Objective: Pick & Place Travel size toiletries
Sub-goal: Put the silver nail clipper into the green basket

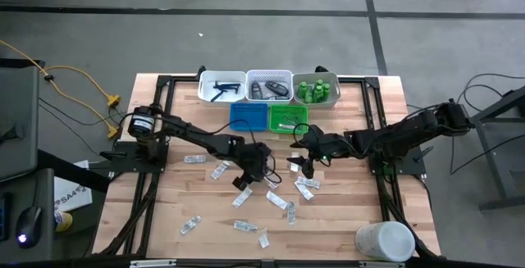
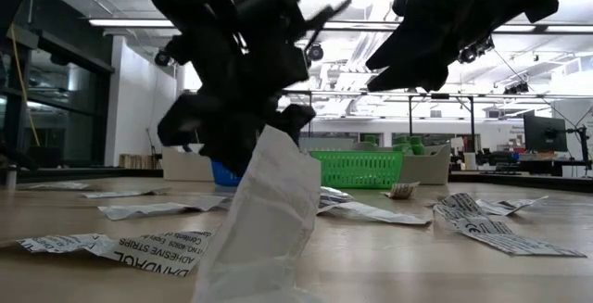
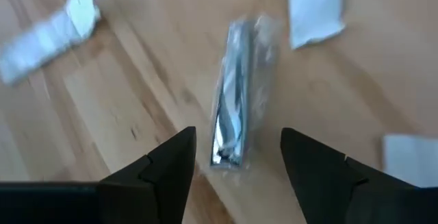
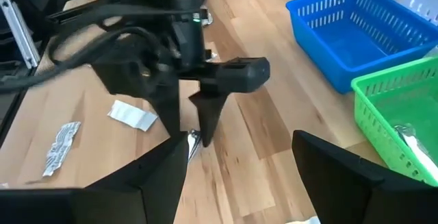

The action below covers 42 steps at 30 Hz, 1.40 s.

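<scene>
Several clear and white flat packets (image 1: 283,202) lie scattered on the wooden table. My left gripper (image 3: 238,161) is open and points down over one clear packet with a silvery strip inside (image 3: 233,118). That packet lies flat on the wood, its near end between the two fingers, which stand apart from it. The right wrist view shows the same gripper (image 4: 198,125) above that packet (image 4: 194,143). My right gripper (image 4: 239,176) is open and hovers just right of the left one (image 1: 300,165), holding nothing. Green bottles (image 1: 317,89), dark grey pieces (image 1: 269,88) and black sticks (image 1: 220,89) sit in the far white trays.
A blue tray (image 1: 248,116) and a green tray (image 1: 287,117) stand in front of the three white trays at the far edge. A large white cylindrical container (image 1: 384,241) stands at the near right corner. In the low view, a bent white packet (image 2: 264,220) rises close to the camera.
</scene>
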{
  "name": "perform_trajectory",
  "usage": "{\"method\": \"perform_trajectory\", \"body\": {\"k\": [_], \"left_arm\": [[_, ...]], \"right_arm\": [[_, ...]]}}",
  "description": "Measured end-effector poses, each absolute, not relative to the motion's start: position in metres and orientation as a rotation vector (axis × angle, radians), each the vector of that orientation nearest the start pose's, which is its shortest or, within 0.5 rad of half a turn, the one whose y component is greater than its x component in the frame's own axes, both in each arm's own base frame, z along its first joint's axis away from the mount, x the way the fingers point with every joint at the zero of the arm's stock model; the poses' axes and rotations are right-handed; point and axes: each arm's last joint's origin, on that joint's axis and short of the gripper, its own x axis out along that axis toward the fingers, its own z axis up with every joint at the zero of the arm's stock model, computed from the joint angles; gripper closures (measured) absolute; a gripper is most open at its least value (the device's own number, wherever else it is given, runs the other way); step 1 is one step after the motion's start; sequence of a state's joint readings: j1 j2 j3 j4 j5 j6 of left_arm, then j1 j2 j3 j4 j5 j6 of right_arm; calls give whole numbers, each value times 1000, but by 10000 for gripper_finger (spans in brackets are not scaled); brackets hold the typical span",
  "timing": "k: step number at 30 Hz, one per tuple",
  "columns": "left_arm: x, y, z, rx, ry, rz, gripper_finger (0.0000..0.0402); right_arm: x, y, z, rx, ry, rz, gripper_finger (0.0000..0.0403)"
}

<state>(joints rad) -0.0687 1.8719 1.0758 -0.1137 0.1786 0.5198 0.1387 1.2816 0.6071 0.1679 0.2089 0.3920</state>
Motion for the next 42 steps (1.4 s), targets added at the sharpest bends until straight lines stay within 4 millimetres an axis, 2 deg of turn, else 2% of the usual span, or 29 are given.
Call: {"method": "perform_trajectory", "body": {"k": [9,16,19,24,29,31,36,42], "left_arm": [[374,-19,144,414,838,-440,220],[374,-22,135,375,847,-506,269],[375,-22,128,370,860,-514,281],[376,-22,127,358,856,-533,295],[374,-22,128,355,864,-536,343],[374,-20,128,350,871,-531,350],[370,-17,135,344,885,-502,350],[369,-14,147,402,885,-386,350]], "right_arm": [[256,29,204,296,478,-167,149],[256,29,204,297,478,-167,149],[256,29,204,299,477,-167,149],[256,29,204,306,477,-169,149],[256,30,203,326,481,-168,149],[255,33,202,319,500,-162,149],[253,46,187,265,596,-167,149],[257,69,158,165,677,-190,149]]}}
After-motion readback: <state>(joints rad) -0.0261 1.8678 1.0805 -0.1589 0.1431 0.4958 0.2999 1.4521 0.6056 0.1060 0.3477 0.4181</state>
